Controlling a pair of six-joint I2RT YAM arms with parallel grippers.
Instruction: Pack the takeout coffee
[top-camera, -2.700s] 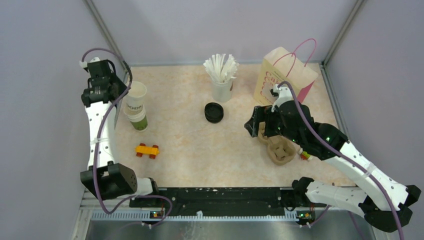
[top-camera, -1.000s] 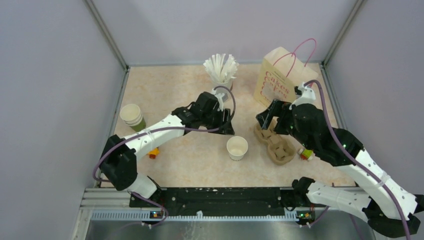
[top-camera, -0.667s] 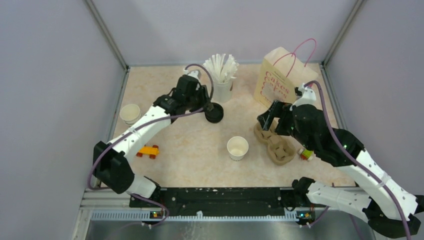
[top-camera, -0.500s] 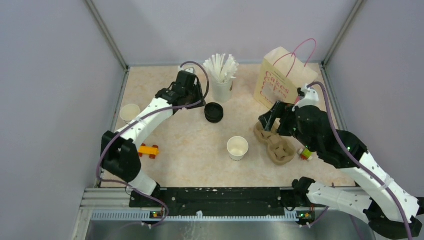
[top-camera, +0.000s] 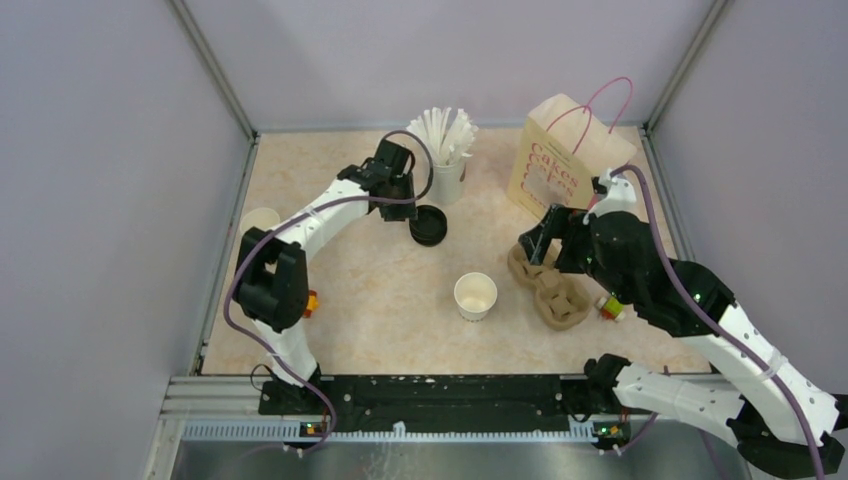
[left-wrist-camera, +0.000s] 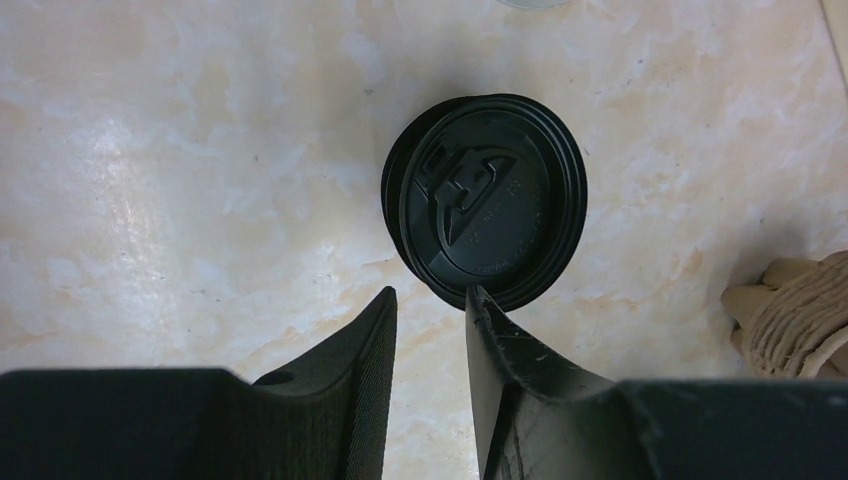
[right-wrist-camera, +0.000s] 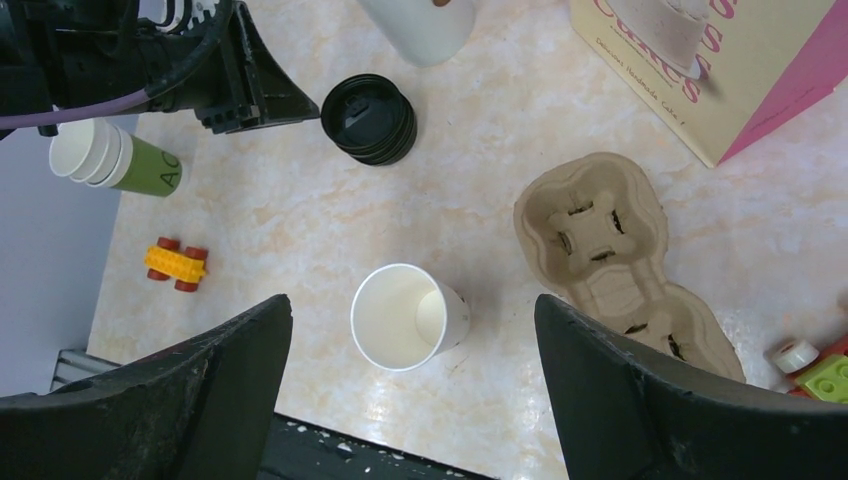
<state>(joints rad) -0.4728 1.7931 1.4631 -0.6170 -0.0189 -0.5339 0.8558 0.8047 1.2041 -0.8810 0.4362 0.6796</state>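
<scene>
Swinging closer over the last half second, the left gripper (left-wrist-camera: 430, 300) now points down at the table, its arm stretched far forward with the elbow lifted. Its jaws have narrowed to a slim gap with nothing between them, and the black lids (left-wrist-camera: 490, 200) lie just ahead of its tips. The right gripper (right-wrist-camera: 412, 300) hovers high on its bent arm, spread wide and empty. The lidless white paper cup (top-camera: 475, 296) stands below, between its fingers, and the cardboard carrier (right-wrist-camera: 600, 240) is ahead of its right finger.
</scene>
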